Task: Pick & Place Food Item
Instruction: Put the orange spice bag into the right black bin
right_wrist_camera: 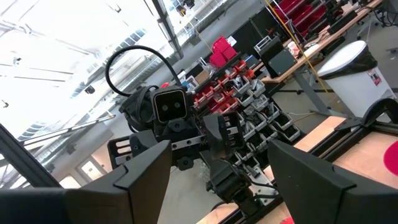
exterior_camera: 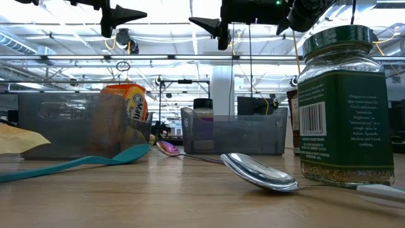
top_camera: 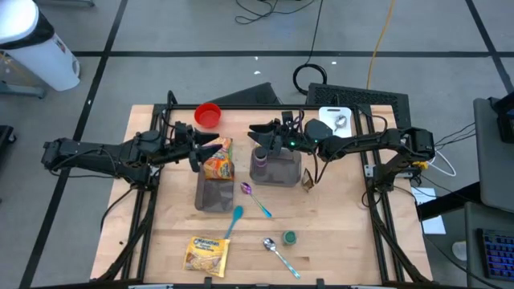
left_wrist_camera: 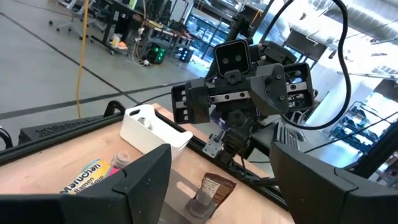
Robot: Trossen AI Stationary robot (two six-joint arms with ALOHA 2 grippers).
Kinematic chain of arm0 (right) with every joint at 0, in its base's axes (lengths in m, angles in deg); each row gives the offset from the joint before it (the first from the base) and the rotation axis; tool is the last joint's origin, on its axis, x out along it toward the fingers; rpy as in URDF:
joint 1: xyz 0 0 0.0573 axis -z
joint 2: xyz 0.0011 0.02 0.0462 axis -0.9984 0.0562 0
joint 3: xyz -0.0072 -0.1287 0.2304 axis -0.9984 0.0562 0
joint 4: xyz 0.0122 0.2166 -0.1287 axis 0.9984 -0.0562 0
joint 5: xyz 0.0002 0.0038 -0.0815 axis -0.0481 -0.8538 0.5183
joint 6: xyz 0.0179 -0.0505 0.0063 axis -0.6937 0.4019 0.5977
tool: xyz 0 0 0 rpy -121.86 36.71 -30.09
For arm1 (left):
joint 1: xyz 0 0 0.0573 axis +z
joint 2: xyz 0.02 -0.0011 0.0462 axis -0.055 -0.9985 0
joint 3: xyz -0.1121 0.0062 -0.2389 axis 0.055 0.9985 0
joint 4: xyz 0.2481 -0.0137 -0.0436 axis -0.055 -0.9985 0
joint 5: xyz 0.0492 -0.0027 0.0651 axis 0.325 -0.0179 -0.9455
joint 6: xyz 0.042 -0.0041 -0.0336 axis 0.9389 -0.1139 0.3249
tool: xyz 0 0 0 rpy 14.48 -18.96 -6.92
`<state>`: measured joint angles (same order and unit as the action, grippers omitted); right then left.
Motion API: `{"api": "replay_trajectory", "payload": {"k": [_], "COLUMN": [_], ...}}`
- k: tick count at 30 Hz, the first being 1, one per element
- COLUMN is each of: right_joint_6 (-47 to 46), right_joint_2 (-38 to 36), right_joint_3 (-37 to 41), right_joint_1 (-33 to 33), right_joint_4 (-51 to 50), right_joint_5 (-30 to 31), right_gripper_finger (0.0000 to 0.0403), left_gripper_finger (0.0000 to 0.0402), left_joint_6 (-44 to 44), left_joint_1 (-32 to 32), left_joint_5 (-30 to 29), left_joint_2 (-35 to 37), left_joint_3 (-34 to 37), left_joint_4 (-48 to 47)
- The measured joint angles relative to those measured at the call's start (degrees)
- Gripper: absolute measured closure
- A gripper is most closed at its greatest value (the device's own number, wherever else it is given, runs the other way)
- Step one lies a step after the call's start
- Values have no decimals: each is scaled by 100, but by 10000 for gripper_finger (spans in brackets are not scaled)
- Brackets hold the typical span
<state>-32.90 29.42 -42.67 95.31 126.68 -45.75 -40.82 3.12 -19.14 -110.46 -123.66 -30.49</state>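
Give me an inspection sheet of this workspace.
Surface: wooden table, dry.
Job's things: orange ramen packet standing in left bin; second ramen packet flat at the front; right bin.
Clutter: red cup, teal spoon, purple spoon, metal spoon, spice jar.
Grippers: left gripper and right gripper open, raised, empty.
Cables: black and yellow, on the floor behind.
Surroundings: white bin, workshop shelving.
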Motion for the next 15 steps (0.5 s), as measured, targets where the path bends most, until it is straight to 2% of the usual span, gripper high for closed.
{"api": "replay_trajectory", "payload": {"k": [15], "right_joint_6": [39], "right_joint_2": [0], "right_joint_3": [0], "right_joint_1": [0], "right_joint_4": [-2], "right_joint_5": [0], "right_gripper_finger": [140], "left_gripper_finger": [124], "left_joint_6": [-83], "left_joint_1": [0], "left_joint_5": [1], "left_joint_2": [0], "left_joint_3": [0], "left_joint_4": [-2]}}
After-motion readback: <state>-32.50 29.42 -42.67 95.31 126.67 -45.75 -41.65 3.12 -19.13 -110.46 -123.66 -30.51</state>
